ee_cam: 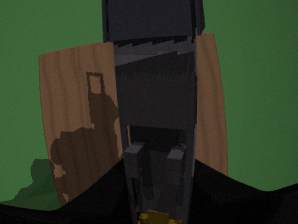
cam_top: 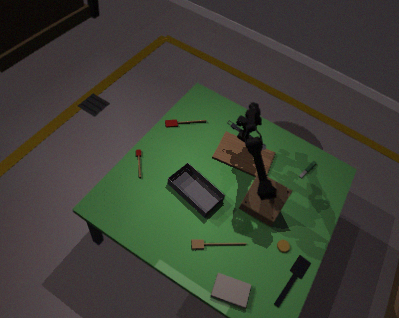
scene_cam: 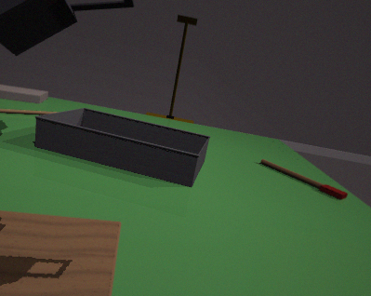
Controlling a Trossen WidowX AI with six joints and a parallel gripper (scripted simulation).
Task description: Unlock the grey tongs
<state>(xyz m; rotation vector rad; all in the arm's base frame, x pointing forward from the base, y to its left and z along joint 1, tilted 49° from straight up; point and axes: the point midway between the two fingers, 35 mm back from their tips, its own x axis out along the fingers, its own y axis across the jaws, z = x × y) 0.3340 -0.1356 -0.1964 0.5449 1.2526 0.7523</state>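
Fingers closed on the grey tongs (ee_cam: 154, 83), narrow gap, tongs gripped near the hinge. In wrist view the tongs run up the centre of frame, held above the wooden board (ee_cam: 69, 103). Top view: arm (cam_top: 259, 165) right of centre, over the board on the green table (cam_top: 137, 215). Roasting tin (cam_top: 195, 190) sits centre frame, well apart from the tongs.
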